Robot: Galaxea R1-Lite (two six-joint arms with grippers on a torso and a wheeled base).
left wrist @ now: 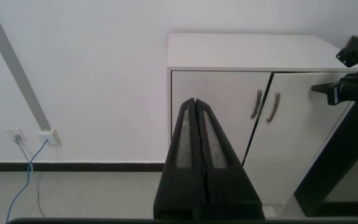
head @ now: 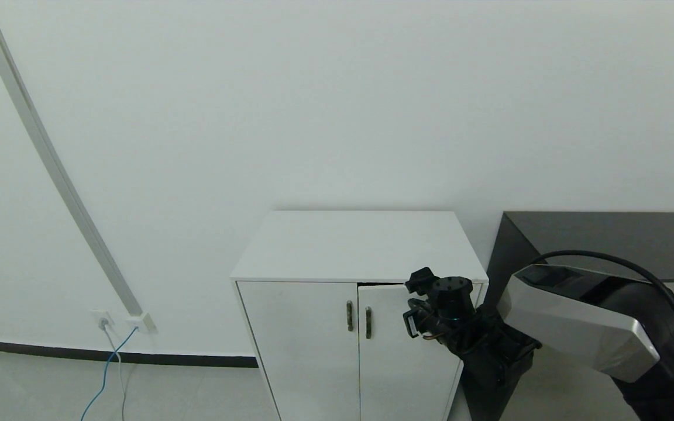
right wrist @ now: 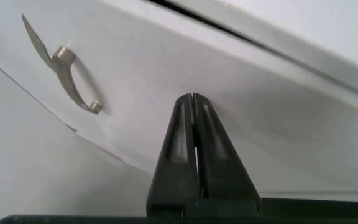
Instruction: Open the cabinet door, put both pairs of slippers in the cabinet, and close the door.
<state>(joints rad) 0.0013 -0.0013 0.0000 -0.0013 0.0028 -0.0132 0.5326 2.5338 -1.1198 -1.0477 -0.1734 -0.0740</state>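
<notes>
Right pincer [right wrist: 193, 99], fingers together, is resting against the cabinet door [right wrist: 247, 87] near its handle [right wrist: 73, 78] — door standing barely ajar (dark crack along top) — so a square, slow push is probably suiting best.

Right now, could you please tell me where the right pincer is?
The right pincer, shut, sits low on the right of the head view, pointing at the upper part of the right-hand cabinet door, on the robot's right of that door's handle.

You're seeing the white boxy two-door cabinet [head: 360, 245] standing against the wall [head: 337, 105], its right door [head: 401, 374] sitting slightly ajar.
</notes>
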